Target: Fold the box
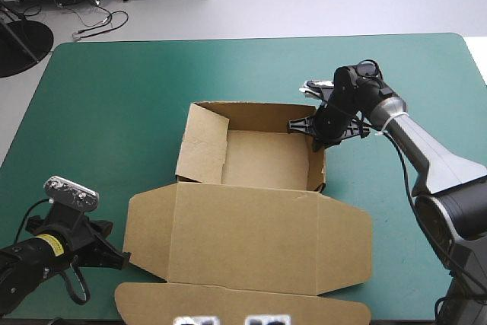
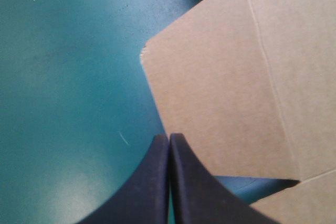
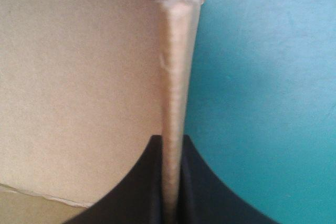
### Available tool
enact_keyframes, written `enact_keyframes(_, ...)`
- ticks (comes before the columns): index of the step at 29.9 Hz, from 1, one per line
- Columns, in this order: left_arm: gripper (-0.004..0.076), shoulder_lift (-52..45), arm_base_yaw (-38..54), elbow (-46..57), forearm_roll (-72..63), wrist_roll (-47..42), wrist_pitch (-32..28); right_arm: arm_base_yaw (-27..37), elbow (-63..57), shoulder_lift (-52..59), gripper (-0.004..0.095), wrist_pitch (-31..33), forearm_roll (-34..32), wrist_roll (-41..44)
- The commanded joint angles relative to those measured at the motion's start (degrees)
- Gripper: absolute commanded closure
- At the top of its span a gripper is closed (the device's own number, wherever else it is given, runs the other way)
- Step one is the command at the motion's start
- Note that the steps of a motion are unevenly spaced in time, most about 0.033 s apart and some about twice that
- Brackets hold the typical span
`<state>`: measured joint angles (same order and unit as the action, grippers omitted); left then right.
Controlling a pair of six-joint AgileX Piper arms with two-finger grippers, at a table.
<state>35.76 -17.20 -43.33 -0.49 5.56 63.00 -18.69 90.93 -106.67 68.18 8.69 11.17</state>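
Brown board: the box [image 1: 251, 222] lies mid-table on the teal-green cover [image 1: 106, 89], its far half a tray with walls raised, its lid [image 1: 243, 241] flat toward you.
Right gripper [image 1: 316, 131]: the black fingers are all but closed on the tray's right wall [image 3: 176, 72], one inside and one outside, with a corner of the tray just ahead.
Left gripper [image 1: 114, 258]: fingers pressed together on nothing, well above the cover, just beside the lid's left flap [image 2: 220, 98].
Left wall [image 1: 204, 146]: stands aslant and looks not yet tucked.
Step, as I judge it: drawing the box rightward by its right wall.
Method: hold the pinch square to the wall and pull it sideways, to the right.
Risk: a skewed pull may twist the tray or buckle the board.
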Motion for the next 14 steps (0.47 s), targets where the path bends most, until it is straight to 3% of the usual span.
enact_keyframes(1,0.0734,0.02,-0.32,-1.42,1.34,-0.45,-2.86,4.49,3.14,5.21,0.0928,-0.14,-3.23,-1.00)
enact_keyframes(6,0.0734,0.02,-0.32,-1.42,1.91,-0.45,-2.86,13.29,4.64,9.02,0.0928,1.99,-7.41,-2.77)
enact_keyframes(14,0.0734,0.02,-0.32,-1.42,3.18,-0.45,-4.37,33.25,4.79,12.63,0.0928,3.55,-10.11,-8.87)
